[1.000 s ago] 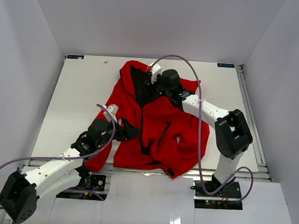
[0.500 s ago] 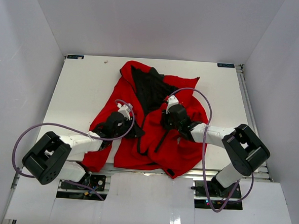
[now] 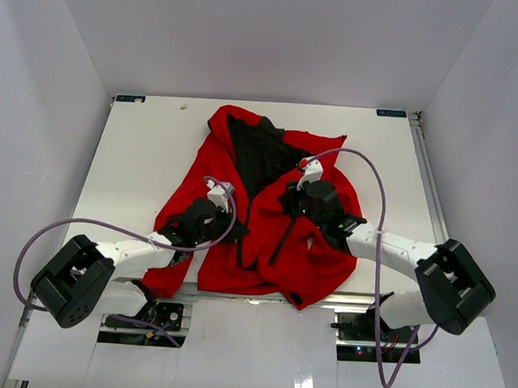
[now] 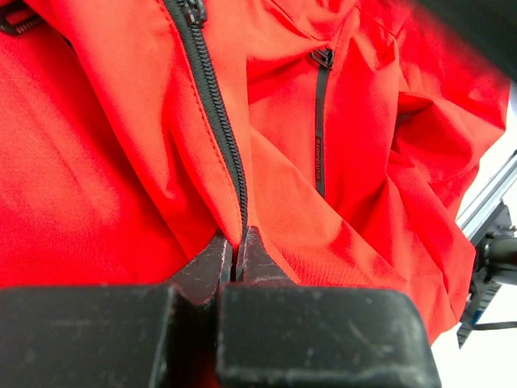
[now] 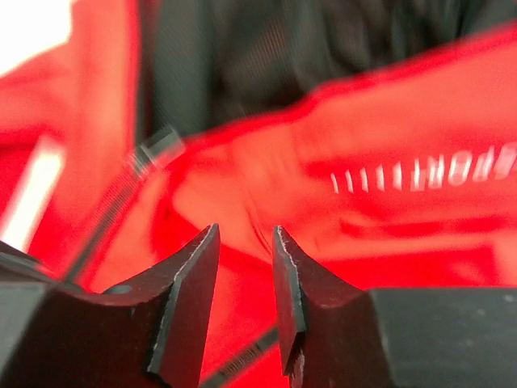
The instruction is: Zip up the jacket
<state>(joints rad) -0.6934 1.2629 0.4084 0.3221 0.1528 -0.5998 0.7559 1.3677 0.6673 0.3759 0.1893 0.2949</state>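
The red jacket (image 3: pixel 224 267) lies crumpled on the table, its black lining (image 3: pixel 257 154) showing at the open top. My left gripper (image 3: pixel 230 232) is at the lower front; in the left wrist view it (image 4: pixel 237 246) is shut on the jacket's edge where the dark front zipper (image 4: pixel 214 105) runs down into the jaws. A pocket zip (image 4: pixel 321 121) lies to the right of it. My right gripper (image 3: pixel 287 200) hovers over the chest, open, with red fabric behind its (image 5: pixel 246 234) fingers and nothing pinched. White lettering (image 5: pixel 420 174) shows beyond it.
The white table (image 3: pixel 137 169) is ringed by white walls. A metal rail (image 3: pixel 435 196) runs along its right side, and the frame edge (image 4: pixel 485 210) shows past the jacket's hem. Purple cables loop from both arms.
The left gripper has moved in to the lower zipper and shut on the jacket's edge. The right arm has come down from the collar to the chest.
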